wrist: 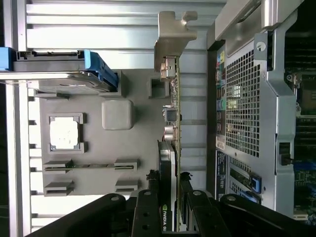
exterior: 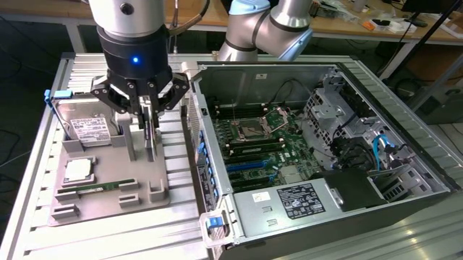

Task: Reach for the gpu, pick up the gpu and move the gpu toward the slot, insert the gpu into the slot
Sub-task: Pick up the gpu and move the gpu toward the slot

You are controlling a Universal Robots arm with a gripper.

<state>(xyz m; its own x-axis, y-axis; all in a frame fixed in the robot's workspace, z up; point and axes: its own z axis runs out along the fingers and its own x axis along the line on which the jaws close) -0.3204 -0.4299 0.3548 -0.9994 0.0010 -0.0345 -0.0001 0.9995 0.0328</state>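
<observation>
the gripper (exterior: 149, 122) is part closed, its fingers (wrist: 148, 202) clamped on either face of the gpu (wrist: 171, 143). the card stands on edge over the grey fixture tray (exterior: 108, 203); whether it touches the tray i cannot tell. the hard drive (exterior: 87, 129) sits just beside it. the blue slot (exterior: 248, 164) lies well apart, inside the open computer case (exterior: 405, 135).

The gpu (wrist: 168, 170) bears white lettering on its black edge, "NVIDIA QU", the rest hidden. The print on the hard drive's (exterior: 92, 131) label is illegible.
</observation>
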